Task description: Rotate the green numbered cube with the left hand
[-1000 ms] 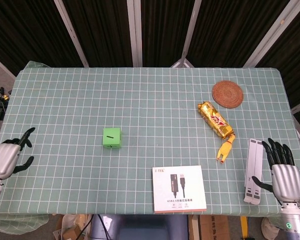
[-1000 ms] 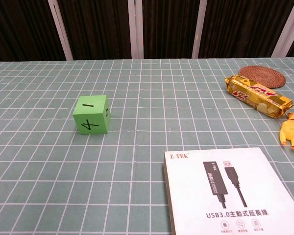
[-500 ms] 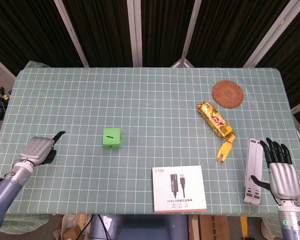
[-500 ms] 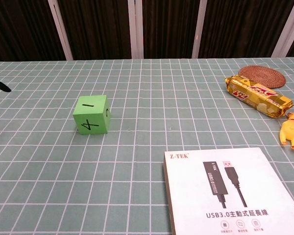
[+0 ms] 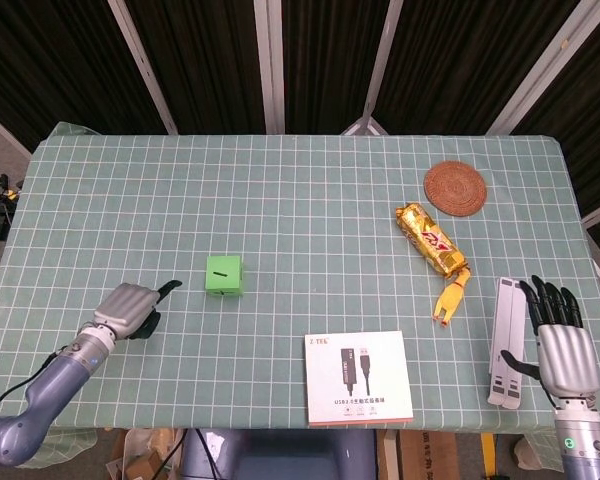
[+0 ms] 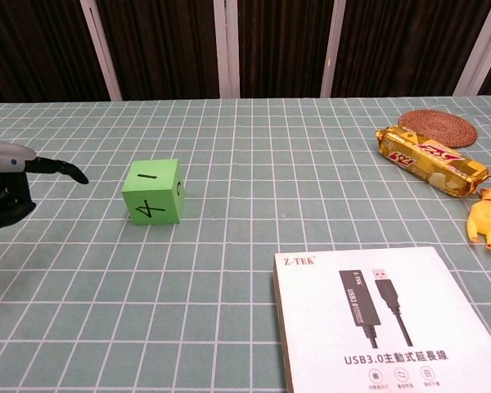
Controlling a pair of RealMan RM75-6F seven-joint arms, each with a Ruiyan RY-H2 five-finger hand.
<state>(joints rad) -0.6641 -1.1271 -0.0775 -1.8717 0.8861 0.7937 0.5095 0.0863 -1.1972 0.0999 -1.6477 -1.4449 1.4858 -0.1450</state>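
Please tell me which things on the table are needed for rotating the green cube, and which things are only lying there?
Needed for the job:
green numbered cube
left hand

Only lying there:
USB cable box
gold snack packet
yellow rubber chicken toy
round woven coaster
white folding stand
right hand

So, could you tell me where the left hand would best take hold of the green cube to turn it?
Probably by two opposite upright faces of the green cube, coming from its left, where the left hand is near but apart. The cube sits flat with bare cloth all round, so both sides look reachable.
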